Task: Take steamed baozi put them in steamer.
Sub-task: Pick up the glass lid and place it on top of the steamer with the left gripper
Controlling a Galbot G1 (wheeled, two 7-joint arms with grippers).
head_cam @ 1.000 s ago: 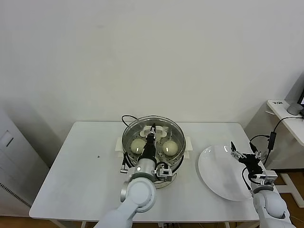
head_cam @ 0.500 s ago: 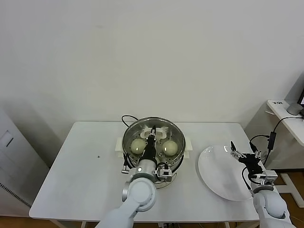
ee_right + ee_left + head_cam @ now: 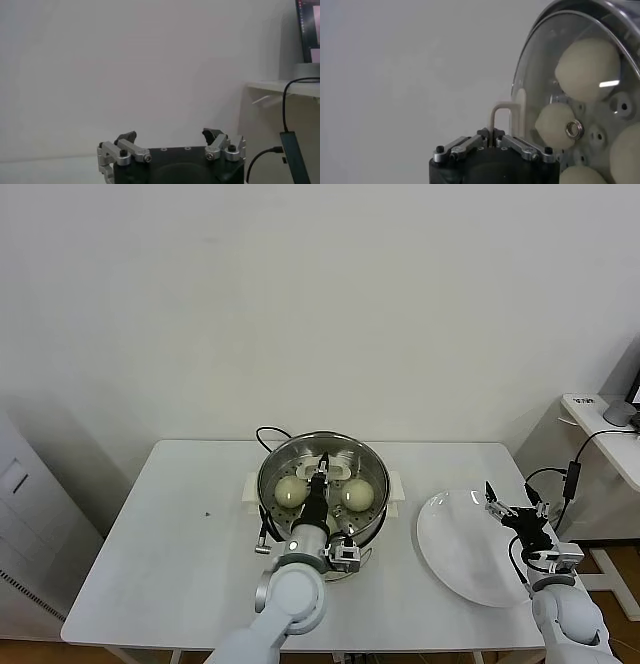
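The steel steamer (image 3: 372, 517) stands on its cream cooker base at the table's middle. The glass lid (image 3: 322, 450) lies over it. My left gripper (image 3: 322, 475) is shut on the lid's cream handle (image 3: 334, 468). Two cream-white baozi show through the glass, one (image 3: 291, 490) to the left of the gripper and one (image 3: 358, 495) to the right. In the left wrist view the gripper (image 3: 491, 134) pinches the handle (image 3: 502, 111), and several baozi (image 3: 587, 67) lie behind the glass lid (image 3: 540, 65). My right gripper (image 3: 515, 509) is open and empty above the white plate's right side; the right wrist view (image 3: 170, 135) shows it too.
The white plate (image 3: 465, 554) lies to the right of the steamer. A black cord (image 3: 268, 434) runs behind the cooker base (image 3: 396, 484). A white side table with cables (image 3: 590, 424) stands off to the right. The table's left half (image 3: 180, 534) is bare.
My left gripper has sunk slightly with the lid, bringing it lower over the steamer. The right arm has not moved.
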